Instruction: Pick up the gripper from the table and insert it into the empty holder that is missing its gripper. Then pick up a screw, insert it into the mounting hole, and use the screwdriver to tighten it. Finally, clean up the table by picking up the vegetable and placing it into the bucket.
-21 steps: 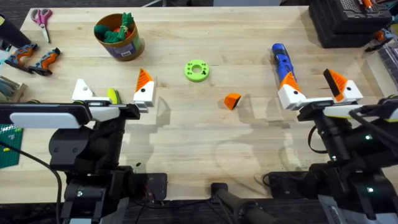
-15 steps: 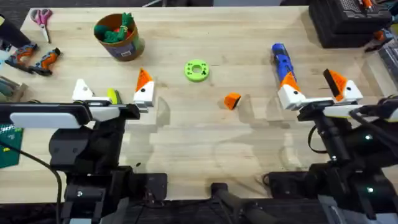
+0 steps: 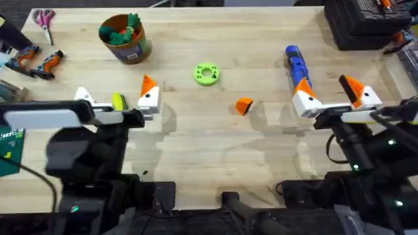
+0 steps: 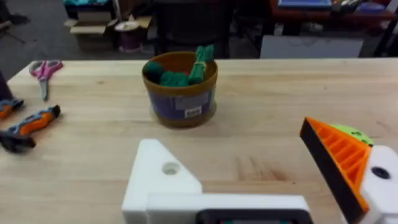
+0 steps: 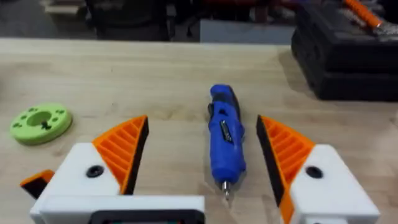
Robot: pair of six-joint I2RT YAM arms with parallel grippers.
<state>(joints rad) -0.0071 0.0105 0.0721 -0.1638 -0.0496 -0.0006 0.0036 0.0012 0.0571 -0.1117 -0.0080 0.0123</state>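
1. Left gripper (image 3: 117,99): I read its fingers as spread wide, nothing clamped. One finger is the plain white boxy plastic holder (image 3: 84,95), lacking a wedge tip; the other white block carries an orange ribbed wedge (image 3: 148,85).
2. From overhead, the small yellow-green oval toy vegetable (image 3: 119,101) lies on the wooden table (image 3: 215,137) between those two fingers; I cannot tell whether it touches either.
3. In the left wrist view, the holder (image 4: 158,177) shows its bare mounting hole, and the round orange-brown bucket (image 4: 180,93) stands beyond it, holding green toy vegetables.
4. Right gripper (image 3: 332,93): I see its fingers wide apart and gripping nothing, both tipped with orange wedges.
5. The bright blue cylindrical powered screwdriver (image 5: 224,135) lies flat on the table between the right fingers in the right wrist view, its metal bit pointing toward the wrist, touching neither finger.
6. The small loose orange plastic gripper wedge (image 3: 243,105) sits on the table near centre, between the two arms, well apart from the holder.
7. A flat lime-green ring disc (image 3: 206,74) rests just beyond that wedge, apart from it.
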